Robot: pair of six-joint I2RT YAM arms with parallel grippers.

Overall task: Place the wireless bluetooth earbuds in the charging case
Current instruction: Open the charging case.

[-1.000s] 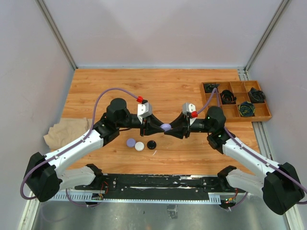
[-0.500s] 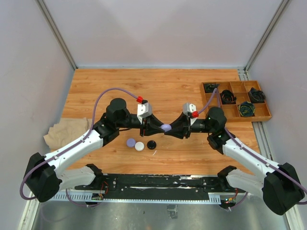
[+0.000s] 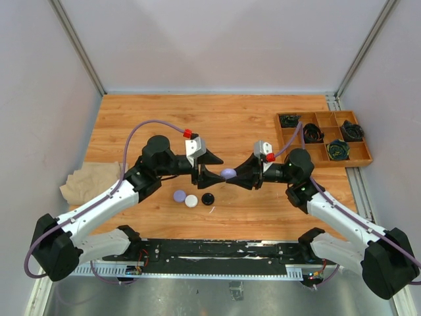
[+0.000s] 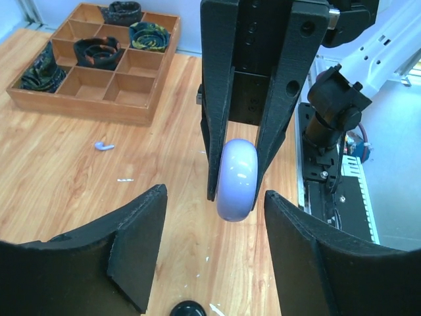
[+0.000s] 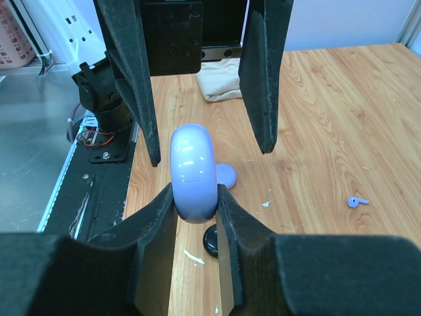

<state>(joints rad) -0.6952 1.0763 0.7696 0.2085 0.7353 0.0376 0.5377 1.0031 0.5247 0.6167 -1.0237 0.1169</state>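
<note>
Right hand clamped on lavender charging case, edge-up above tabletop. Left hand spread open, gripping nothing, fingers flanking case. Case looks shut. Lavender earbud loose on tabletop, well apart. Nothing inserted yet: opening, pick-up and insertion to come.

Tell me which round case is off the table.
The glossy lavender round case pinched in the right tool; three others lie on the wooden table.
</note>
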